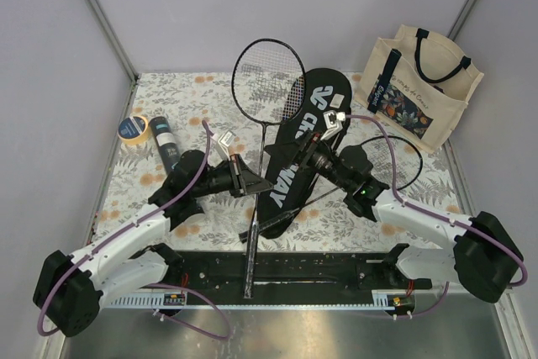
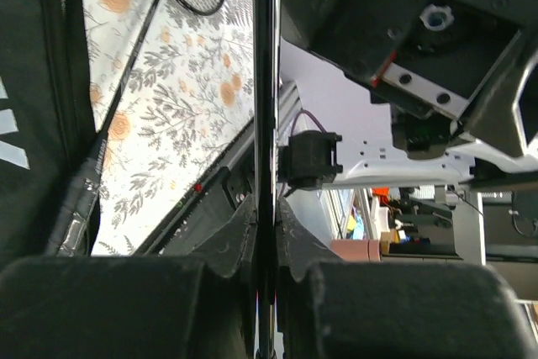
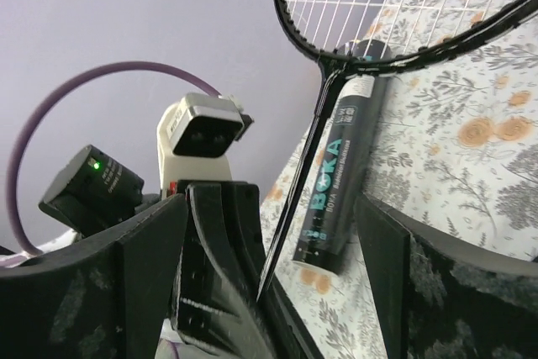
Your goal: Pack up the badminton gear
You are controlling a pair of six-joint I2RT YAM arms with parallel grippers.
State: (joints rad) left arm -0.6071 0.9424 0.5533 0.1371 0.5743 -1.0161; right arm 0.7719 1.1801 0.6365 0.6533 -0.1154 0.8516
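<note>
A thin black racket (image 1: 269, 81) is held lengthwise above the table, head toward the back wall and handle over the near edge. My left gripper (image 1: 252, 182) is shut on its shaft (image 2: 266, 81), fingers pressed to either side. My right gripper (image 1: 282, 155) stands wide open just right of the shaft, above the black "CROSSWAY" bag (image 1: 313, 98). In the right wrist view the shaft (image 3: 315, 149) runs between its spread fingers (image 3: 151, 275) without touching them. A second racket (image 2: 126, 81) lies beside the bag. The black tube with teal lettering (image 1: 166, 142) lies at the left.
A yellow-rimmed tape roll (image 1: 133, 128) sits beside the tube at the far left. A cream tote bag with dark handles (image 1: 420, 86) stands at the back right. Grey walls close the table on three sides.
</note>
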